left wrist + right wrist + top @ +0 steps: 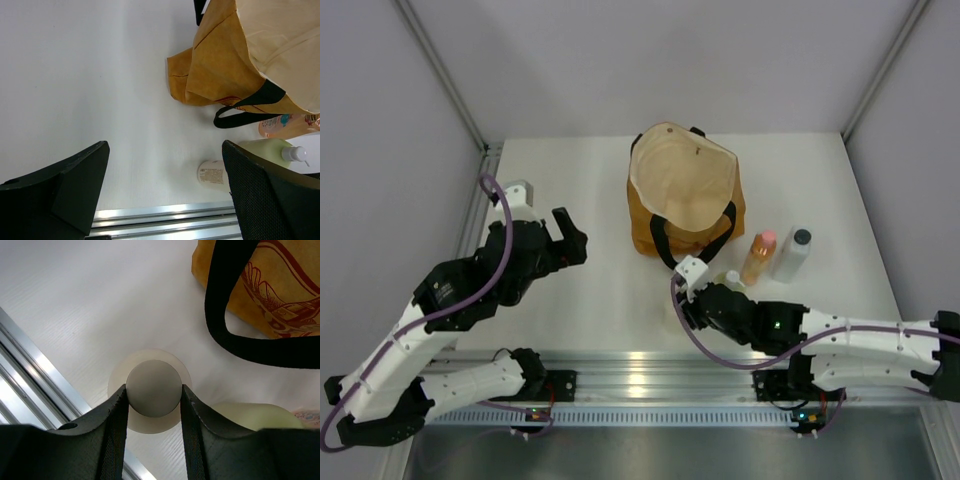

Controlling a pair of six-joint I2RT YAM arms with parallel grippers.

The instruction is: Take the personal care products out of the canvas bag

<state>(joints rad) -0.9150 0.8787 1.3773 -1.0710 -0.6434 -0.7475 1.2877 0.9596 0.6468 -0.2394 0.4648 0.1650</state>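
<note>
White worktop (pixel 590 200), grey walls. Right gripper (pixel 153 395) pinches jar (pixel 150 377), likely parking it beside pump bottle (pixel 252 416) (outside bag (pixel 680 190)). Left gripper (pixel 165 148) wide open, empty.

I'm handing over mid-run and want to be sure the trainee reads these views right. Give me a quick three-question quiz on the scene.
1. True or false: the left pincer is holding a bottle.
2. What do the right pincer's fingers sit against? A. the black strap; B. the jar; C. nothing.
3. How many care products are outside the bag?

Key
1. False: it is open and empty.
2. B.
3. Four: the jar, pump bottle, orange bottle and black-capped bottle.
</note>
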